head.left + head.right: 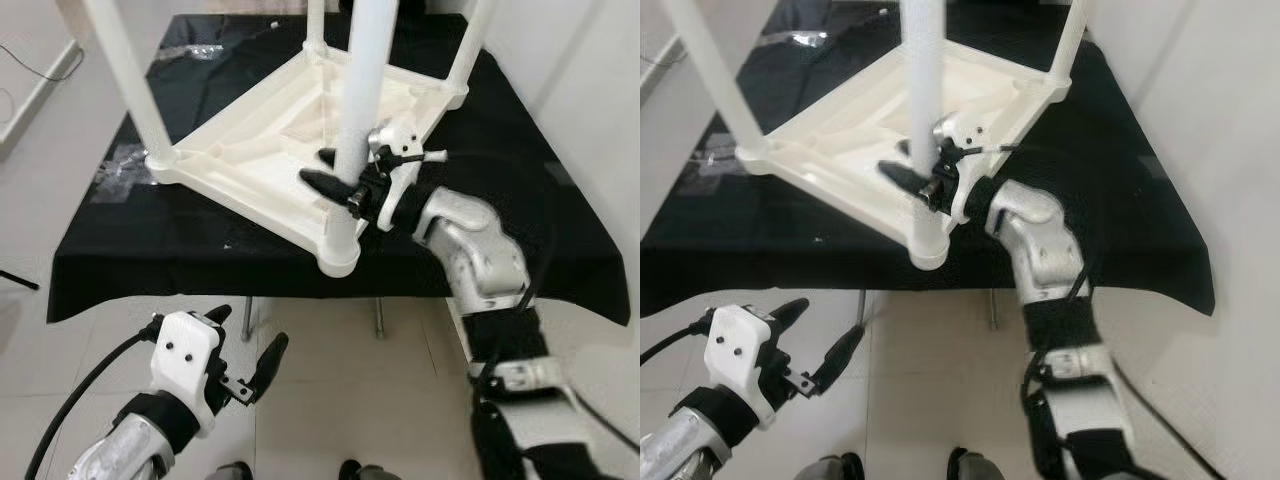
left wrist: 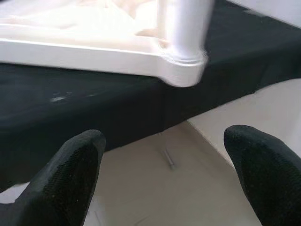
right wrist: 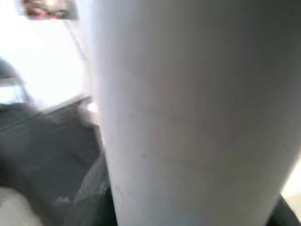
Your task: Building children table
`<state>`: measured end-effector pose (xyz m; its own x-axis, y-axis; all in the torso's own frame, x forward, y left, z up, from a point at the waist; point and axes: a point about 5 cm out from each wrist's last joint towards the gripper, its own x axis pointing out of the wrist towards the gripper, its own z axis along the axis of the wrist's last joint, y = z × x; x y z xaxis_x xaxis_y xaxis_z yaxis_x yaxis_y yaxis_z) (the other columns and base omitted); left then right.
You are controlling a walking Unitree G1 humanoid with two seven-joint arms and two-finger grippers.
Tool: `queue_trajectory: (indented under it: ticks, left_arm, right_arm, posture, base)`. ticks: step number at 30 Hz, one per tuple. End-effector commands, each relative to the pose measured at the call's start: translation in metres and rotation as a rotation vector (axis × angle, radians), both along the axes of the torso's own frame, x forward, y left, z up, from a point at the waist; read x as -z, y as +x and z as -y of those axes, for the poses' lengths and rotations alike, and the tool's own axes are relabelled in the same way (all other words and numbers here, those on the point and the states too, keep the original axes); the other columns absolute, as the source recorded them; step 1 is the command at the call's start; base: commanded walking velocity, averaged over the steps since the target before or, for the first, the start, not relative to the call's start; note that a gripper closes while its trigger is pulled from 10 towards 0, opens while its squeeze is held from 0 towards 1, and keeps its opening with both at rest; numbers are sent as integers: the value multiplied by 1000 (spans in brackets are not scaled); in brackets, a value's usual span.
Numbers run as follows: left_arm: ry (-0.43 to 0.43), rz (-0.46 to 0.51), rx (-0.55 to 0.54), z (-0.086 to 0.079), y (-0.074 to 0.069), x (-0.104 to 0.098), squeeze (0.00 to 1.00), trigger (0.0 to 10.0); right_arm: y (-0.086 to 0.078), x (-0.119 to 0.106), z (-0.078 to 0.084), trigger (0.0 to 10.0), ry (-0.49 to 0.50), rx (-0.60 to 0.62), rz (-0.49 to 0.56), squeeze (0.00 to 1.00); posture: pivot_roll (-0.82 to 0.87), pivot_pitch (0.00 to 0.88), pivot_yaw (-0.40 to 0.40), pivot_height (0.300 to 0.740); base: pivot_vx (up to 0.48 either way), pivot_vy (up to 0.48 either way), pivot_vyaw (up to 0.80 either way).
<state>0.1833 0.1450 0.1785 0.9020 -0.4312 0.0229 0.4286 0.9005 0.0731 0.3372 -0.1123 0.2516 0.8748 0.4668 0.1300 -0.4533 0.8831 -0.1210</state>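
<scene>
— Where is the children's table (image 1: 270,140) sitting right now?

— It is lying upside down on the desk (image 1: 120,260), which is wearing a black cloth. The white top is facing down, and its near corner is hanging a little past the desk's front edge. White legs are standing up from all four corners.

— What is the right arm doing?

— The right pincer (image 1: 345,185) is reaching in from the robot's right and gripping the near leg (image 1: 358,100) low down, just above the socket in the corner. Its black fingers are lying either side of the leg and pressing against it. In the right wrist view, the leg (image 3: 188,113) is sitting right up against the lens.

— And the left arm?

— The left pincer (image 1: 245,355) is hanging in front of the desk's edge, over the tiled floor (image 1: 330,400), with its fingers spread wide and holding nothing. Its wrist camera is looking forward and slightly down between the two fingertips (image 2: 70,174) at that same near corner (image 2: 183,70) of the table.

— So how far along is the build?

— I am judging it as nearly done. Every corner is already carrying a leg, so the fitting looks finished apart from this last one, which the right pincer seems to be seating or twisting tight. I cannot tell whether it is fully home in its socket. What is left, I am guessing, is letting go of the leg and turning the table onto its feet.
</scene>
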Motion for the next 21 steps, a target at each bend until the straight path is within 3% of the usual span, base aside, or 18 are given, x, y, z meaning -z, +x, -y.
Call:
queue_trajectory:
  ticks: [1, 2, 3, 4, 10, 11, 14, 15, 20, 21]
  left_arm:
    - [-2, -14, 2, -2, 0, 2, 0, 10000]
    - [-10, -12, 9, -1, 2, 1, 0, 10000]
    - [-10, -12, 9, -1, 2, 1, 0, 10000]
    - [-21, -2, 28, 4, 6, 0, 0, 10000]
    - [-15, 8, 20, 2, 8, -1, 0, 10000]
    - [-11, 12, 10, -1, 8, -2, 0, 10000]
    - [-9, 16, -6, -4, 8, -4, 0, 10000]
    - [-10, 14, -5, -4, 8, -3, 0, 10000]
    - [-14, 10, 0, -2, 6, -3, 0, 10000]
    - [-16, 9, 1, -1, 5, -4, 0, 10000]
  right_arm:
    - [-9, 42, 18, 0, -64, 206, -193, 0]
    - [-27, 51, 7, 0, -47, 247, -206, 0]
    - [-27, 51, 7, 0, -47, 247, -206, 0]
    - [-31, 47, -24, 0, -10, 152, -188, 0]
    - [-23, 38, -41, 0, 0, 80, -160, 0]
    - [-20, 34, -45, 10000, 6, 64, -153, 0]
    - [-15, 18, -55, 10000, 39, -66, -91, 0]
    - [-15, 14, -57, 10000, 50, -130, -77, 1000]
    - [-16, 2, -56, 10000, 83, -283, -55, 1000]
    - [-17, -6, -54, 10000, 82, -423, -33, 1000]
  posture:
    - [54, 243, -36, 740]
    - [42, 221, -27, 740]
    - [42, 221, -27, 740]
    - [50, 210, -36, 740]
    - [60, 210, -44, 740]
    - [62, 210, -44, 740]
    - [66, 217, -44, 740]
    - [66, 218, -44, 740]
    - [69, 229, -48, 740]
    - [71, 233, -50, 740]
  base:
    - [0, 0, 0]
    - [0, 0, 0]
    - [0, 0, 0]
    - [0, 0, 0]
    - [0, 0, 0]
    - [0, 0, 0]
    - [0, 0, 0]
    - [0, 0, 0]
    - [0, 0, 0]
    - [0, 0, 0]
